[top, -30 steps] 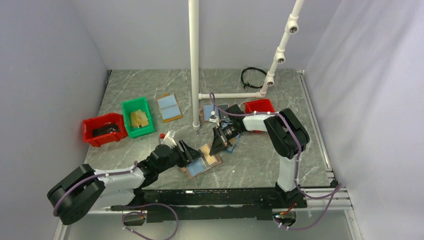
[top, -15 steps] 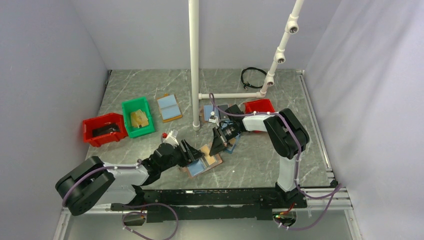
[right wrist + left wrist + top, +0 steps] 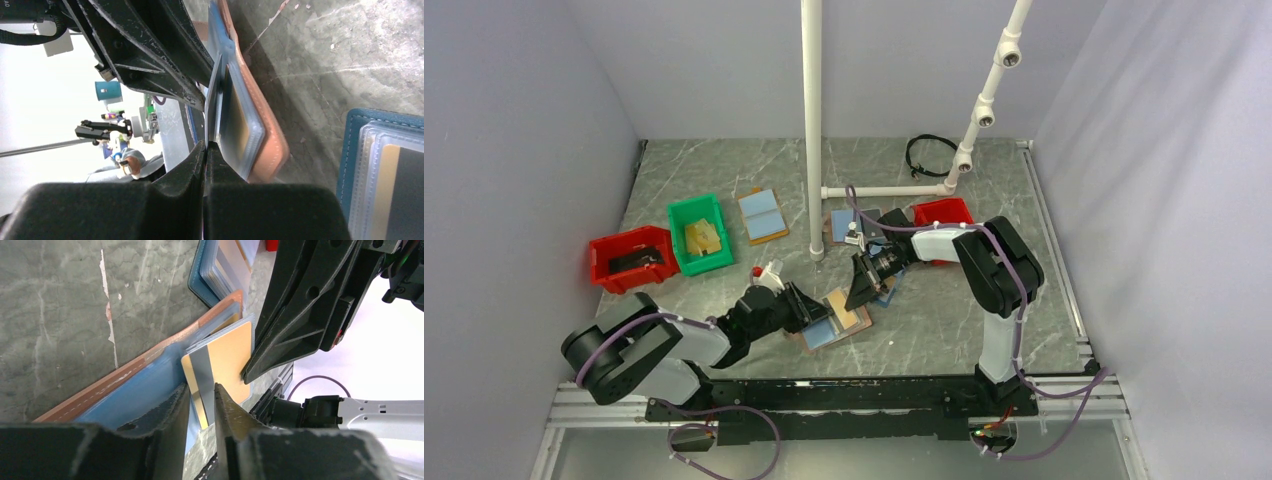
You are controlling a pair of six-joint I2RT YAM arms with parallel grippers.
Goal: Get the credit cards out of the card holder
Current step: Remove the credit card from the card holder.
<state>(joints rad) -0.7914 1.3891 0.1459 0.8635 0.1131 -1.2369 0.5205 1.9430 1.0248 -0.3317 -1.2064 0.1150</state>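
The card holder (image 3: 836,224), tan-rimmed with a blue half and a dark grey half, lies by the white pipe behind my right arm. Both grippers are at another tan-rimmed, blue-lined holder (image 3: 817,336) nearer the front, also in the left wrist view (image 3: 135,385). A gold card (image 3: 230,355) with a grey stripe lies over its far half. My right gripper (image 3: 205,145) is shut on that card's far edge (image 3: 213,95). My left gripper (image 3: 201,390) stands at the card's near edge with a narrow gap between its jaws, gripping nothing. No dark card shows here.
A navy-rimmed holder (image 3: 390,170) lies just right of the right gripper. A tan holder (image 3: 762,213) with both halves blue, a green bin (image 3: 700,235) and a red bin (image 3: 631,258) with dark things stand at the left. Another red bin (image 3: 942,212) sits behind the right arm.
The left arm's elbow has swung to the right and its gripper has edged closer onto the front holder. The right gripper has stayed shut at the gold card.
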